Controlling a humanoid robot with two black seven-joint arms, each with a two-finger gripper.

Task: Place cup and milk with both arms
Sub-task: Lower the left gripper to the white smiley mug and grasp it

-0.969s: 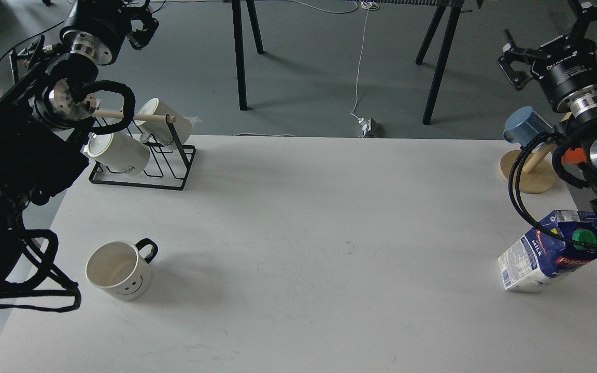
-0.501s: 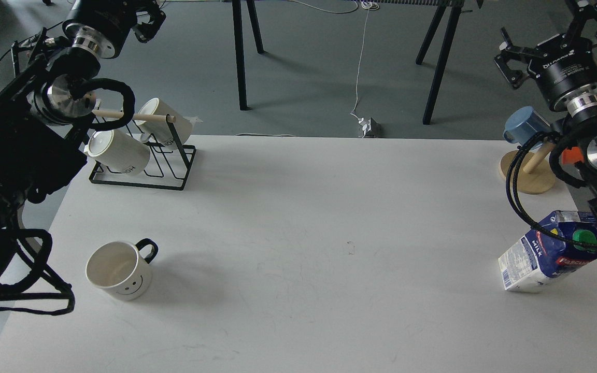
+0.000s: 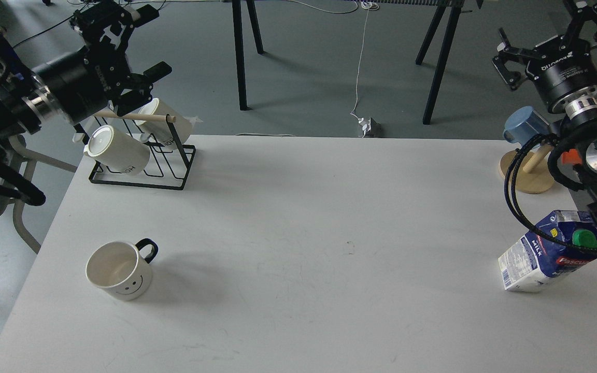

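The cup point(image 3: 118, 269), a white mug with a black handle and a smiley face, stands upright at the front left of the white table point(image 3: 303, 223). The milk point(image 3: 547, 252), a blue and white carton with a green cap, stands at the right edge, partly behind my right arm's cables. My left gripper point(image 3: 145, 41) is open and empty, held high at the back left above the mug rack, far from the cup. My right gripper point(image 3: 550, 36) is open and empty, held high at the back right, well above and behind the milk.
A black wire rack point(image 3: 174, 171) with two white lettered mugs point(image 3: 117, 150) stands at the table's back left corner. A wooden mug tree point(image 3: 529, 173) with a blue cup point(image 3: 524, 126) stands at the back right. Black stand legs point(image 3: 239, 57) rise from the floor behind the table.
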